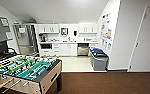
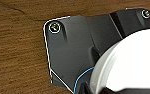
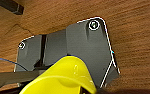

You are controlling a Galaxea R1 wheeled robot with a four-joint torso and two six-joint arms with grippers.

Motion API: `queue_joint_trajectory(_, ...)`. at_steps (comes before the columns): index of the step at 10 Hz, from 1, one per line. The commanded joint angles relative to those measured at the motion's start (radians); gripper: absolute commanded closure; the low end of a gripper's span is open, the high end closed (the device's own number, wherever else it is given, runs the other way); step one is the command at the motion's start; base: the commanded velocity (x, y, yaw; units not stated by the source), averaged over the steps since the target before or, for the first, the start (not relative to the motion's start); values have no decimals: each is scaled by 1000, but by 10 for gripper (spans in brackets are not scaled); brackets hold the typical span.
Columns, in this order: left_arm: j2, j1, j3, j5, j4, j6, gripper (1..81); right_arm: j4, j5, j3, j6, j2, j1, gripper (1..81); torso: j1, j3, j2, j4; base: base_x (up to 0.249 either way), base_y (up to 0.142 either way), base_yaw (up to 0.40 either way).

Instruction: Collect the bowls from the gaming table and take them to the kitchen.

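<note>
Bowls: two seen, one in each wrist view, each close against that arm's dark plate
White bowl (image 2: pixel 131 65): left wrist view, large and round, pale rim curving across the dark robot plate; brown wood-grain floor (image 2: pixel 18 50) beyond it
Yellow bowl (image 3: pixel 63 77): right wrist view, bright yellow rather than orange, glossy rim, sitting in front of the grey-black plate; same brown wood-grain floor behind
Left gripper: fingers hidden behind the white bowl, cannot tell whether spread or closed, nor whether they grip the bowl
Right gripper: fingers hidden behind the yellow bowl, cannot tell their state either
Kitchen (image 1: pixel 68 40): head view, straight ahead at the far end; white upper and lower cabinets, white countertop, a steel dishwasher (image 1: pixel 83 49) set under the counter, pale floor
Fridge (image 1: pixel 24 38): steel, tall, at the left end of the kitchen
Bins (image 1: pixel 99 59): grey, dark lids with blue and green on top, against the right-hand wall just before the kitchen
Wall notices (image 1: pixel 106 32): papers pinned above the bins
Foosball table (image 1: pixel 26 72): near left in head view, green field, rods with wooden handles, pale wood side
Door (image 1: pixel 146 40): white, far right, shut
Floor underfoot: dark brown near the robot, meeting the pale kitchen floor at a straight edge
</note>
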State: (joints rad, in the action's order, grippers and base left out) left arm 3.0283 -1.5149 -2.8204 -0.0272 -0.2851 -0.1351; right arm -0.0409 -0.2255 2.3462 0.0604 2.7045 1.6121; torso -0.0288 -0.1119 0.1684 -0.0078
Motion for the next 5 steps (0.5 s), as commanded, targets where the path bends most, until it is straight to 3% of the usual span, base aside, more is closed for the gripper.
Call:
queue_joint_trajectory(1,-3,55,1,41,-6,-1,811,12,41,-4,-2,-26,-48,811,0,0,0,0,194,0,0)
queue_joint_trajectory(5,-2,55,1,40,-6,-1,811,12,45,1,-2,-22,-50,811,0,0,0,0,194,0,0)
